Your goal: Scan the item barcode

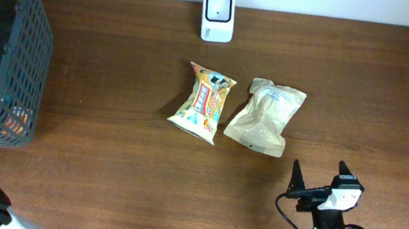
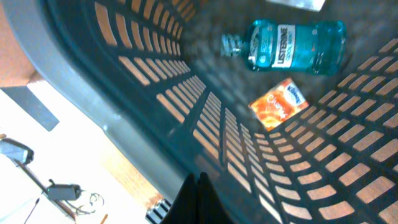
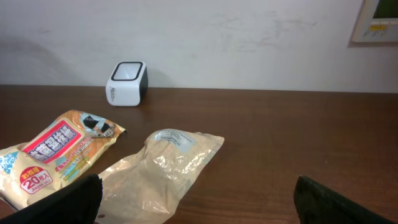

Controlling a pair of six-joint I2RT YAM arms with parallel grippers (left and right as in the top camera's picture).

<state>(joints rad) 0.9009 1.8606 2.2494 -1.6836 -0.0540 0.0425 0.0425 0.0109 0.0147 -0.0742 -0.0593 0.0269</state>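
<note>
Dark wooden tabletop [image 1: 102, 148] runs up to a pale wall. Low at the right of the overhead view, the right end effector [image 1: 318, 179] stands spread wide and holds nothing, fingers pointing up-frame. Just beyond it, near the frame's middle, lies a tan pouch [image 1: 264, 117], with a colourful snack pouch [image 1: 203, 104] just beside it on the left; either could be the item to scan. At the top centre, by the wall, sits the white scanner [image 1: 220, 5]. The left end effector [image 2: 198, 190] is pinched together on nothing, facing the grey basket [image 1: 33, 40] at the upper left, where a blue mouthwash bottle [image 2: 292, 46] and an orange packet [image 2: 280, 102] lie. No barcode shows on either pouch, so a grab may present the wrong face to the scanner; crinkly film could slip or fold over the code, and the close neighbour may get dragged along
</note>
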